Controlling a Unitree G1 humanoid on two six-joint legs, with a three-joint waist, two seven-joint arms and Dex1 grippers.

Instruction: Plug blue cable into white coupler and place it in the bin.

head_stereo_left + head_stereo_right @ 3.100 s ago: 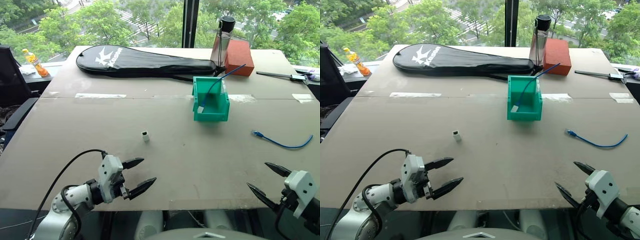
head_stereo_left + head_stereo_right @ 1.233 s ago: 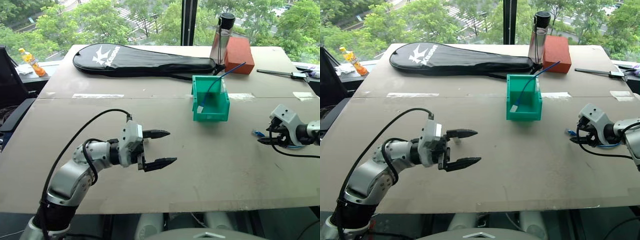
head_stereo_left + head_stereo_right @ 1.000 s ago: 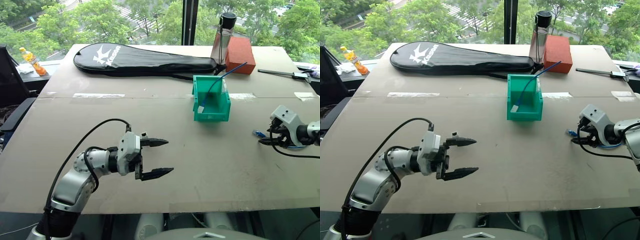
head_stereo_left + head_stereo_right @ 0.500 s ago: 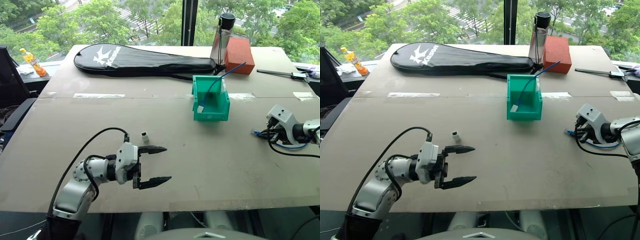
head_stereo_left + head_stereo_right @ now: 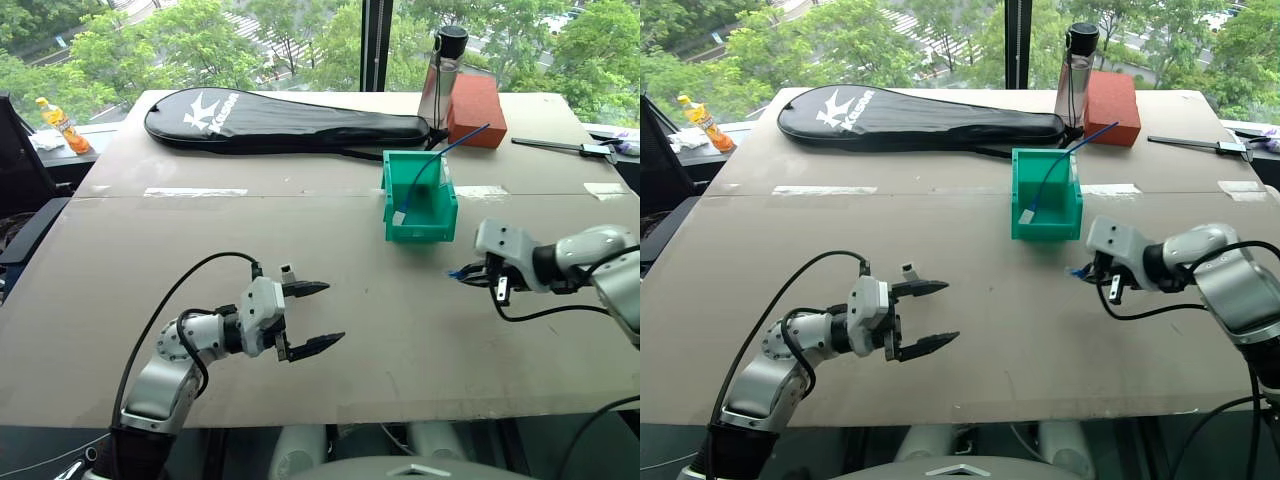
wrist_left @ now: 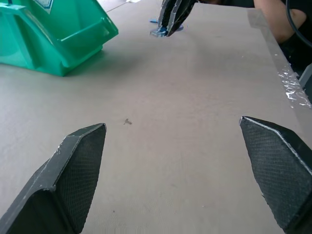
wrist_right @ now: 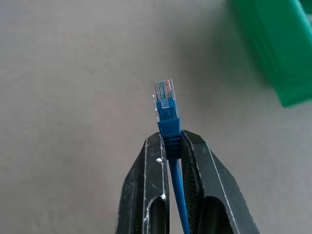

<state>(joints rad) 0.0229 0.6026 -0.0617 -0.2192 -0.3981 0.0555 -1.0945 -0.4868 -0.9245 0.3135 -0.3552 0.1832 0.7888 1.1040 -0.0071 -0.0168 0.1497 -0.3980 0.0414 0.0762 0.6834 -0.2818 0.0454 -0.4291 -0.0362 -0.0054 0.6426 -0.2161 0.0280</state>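
The white coupler [image 5: 288,272] stands on the cardboard table [image 5: 400,350], just behind the upper finger of my left gripper [image 5: 332,312]. That gripper is open and empty, held low over the table and pointing right. My right gripper [image 7: 170,138] is shut on the blue cable [image 7: 167,124] right behind its clear plug [image 7: 164,93]. It holds the plug [image 5: 455,273] just above the table, in front of the teal bin [image 5: 420,198]. The rest of the cable is hidden behind the right arm.
Inside the bin leans another blue cable [image 5: 432,165] ending in a white block. At the back lie a black racket bag [image 5: 280,120], a bottle [image 5: 443,75] and a red brick [image 5: 476,108]. A tool [image 5: 570,150] rests far right.
My right gripper closed on the blue cable's plug end and carried it left, from the right edge to in front of the bin. My left gripper stayed open and moved slightly towards the coupler.
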